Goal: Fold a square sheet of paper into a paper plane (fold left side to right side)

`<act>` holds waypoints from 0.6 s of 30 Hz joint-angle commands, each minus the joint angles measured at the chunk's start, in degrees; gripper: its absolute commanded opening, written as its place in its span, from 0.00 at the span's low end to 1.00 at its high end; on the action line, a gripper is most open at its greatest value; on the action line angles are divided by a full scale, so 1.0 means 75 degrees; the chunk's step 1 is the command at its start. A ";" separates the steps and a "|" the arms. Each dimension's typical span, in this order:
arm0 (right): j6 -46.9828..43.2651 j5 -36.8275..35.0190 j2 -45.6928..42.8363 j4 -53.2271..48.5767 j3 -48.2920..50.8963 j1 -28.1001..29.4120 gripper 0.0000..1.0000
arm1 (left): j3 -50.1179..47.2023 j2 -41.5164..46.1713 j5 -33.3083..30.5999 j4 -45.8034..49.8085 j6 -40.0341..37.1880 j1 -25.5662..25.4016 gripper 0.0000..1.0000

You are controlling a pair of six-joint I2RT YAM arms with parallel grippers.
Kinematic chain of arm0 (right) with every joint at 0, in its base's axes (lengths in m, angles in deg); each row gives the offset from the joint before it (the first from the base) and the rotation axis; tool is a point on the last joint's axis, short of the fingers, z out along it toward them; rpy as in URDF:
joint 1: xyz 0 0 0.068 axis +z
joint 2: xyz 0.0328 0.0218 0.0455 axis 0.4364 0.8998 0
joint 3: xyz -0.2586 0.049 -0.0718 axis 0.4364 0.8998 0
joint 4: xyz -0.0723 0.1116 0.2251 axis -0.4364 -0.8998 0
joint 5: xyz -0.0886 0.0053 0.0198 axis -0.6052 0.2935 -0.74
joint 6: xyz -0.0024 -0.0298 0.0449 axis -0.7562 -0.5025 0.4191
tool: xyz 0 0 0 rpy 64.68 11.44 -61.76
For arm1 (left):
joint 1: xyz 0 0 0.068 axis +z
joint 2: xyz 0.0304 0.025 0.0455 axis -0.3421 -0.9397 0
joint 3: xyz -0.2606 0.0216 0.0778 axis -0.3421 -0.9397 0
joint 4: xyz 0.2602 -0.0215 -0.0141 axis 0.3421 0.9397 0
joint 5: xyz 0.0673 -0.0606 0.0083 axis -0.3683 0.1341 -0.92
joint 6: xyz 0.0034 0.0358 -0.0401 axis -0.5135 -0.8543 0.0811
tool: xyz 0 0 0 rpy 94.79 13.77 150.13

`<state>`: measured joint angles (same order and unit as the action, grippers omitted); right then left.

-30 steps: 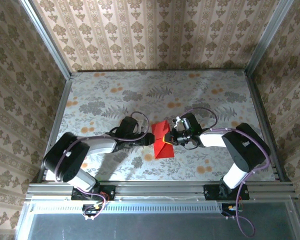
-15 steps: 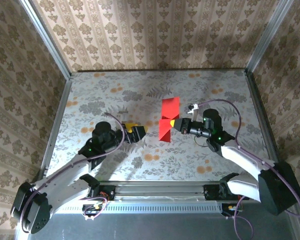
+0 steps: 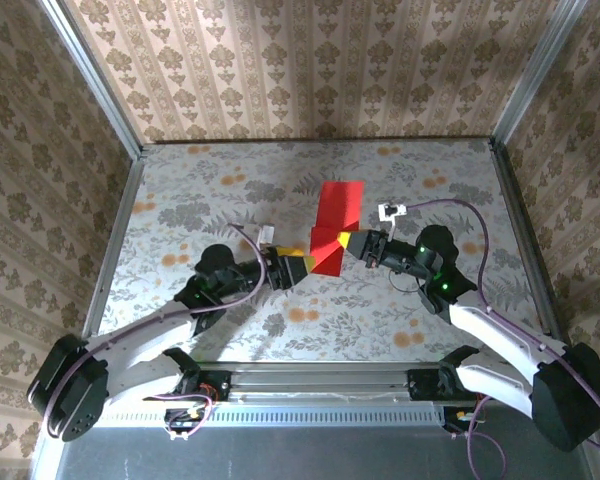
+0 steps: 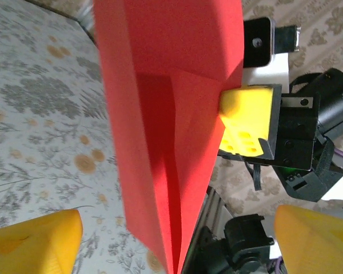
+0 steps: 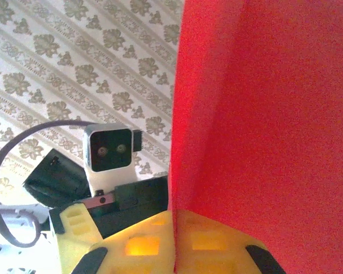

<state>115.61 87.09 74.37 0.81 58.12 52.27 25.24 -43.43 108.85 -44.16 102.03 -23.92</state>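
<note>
The left pincer point(image 3: 298, 264) has been moving in toward the red sheet of paper point(image 3: 334, 222) over the last half second, and the sheet's top edge is now sitting a little farther back. The left pincer's yellow fingers point(image 4: 37, 240) are standing wide apart, one on each side of the sheet's narrow lower end, not gripping it. The right pincer point(image 3: 344, 243) is clamping the sheet at its right edge, jaws closed on it, and is holding it above the floral counter point(image 3: 180, 200). The sheet is hanging folded, a crease running down its face, its broad end pointing toward the back wall. In the right wrist view the paper is rising from between the yellow pads point(image 5: 211, 245)
</note>
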 commanded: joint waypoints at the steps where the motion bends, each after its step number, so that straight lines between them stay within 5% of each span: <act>1: 0.0089 0.0158 0.0102 0.0459 -0.0224 0.0201 0.00 | 0.0482 -0.0326 0.0430 -0.0626 0.0036 -0.0140 0.84; 8: -0.0013 -0.0016 0.0204 0.0378 0.0001 0.0231 0.00 | 0.0556 -0.0630 0.0342 -0.0986 0.0083 -0.0146 0.69; 18: -0.0035 -0.0213 0.0324 0.0307 0.0159 0.0208 0.11 | 0.0329 -0.0508 -0.0057 -0.0909 0.0260 0.0137 0.32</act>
<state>115.57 86.63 76.30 2.05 58.32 53.80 28.19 -48.10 110.16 -49.40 103.43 -23.57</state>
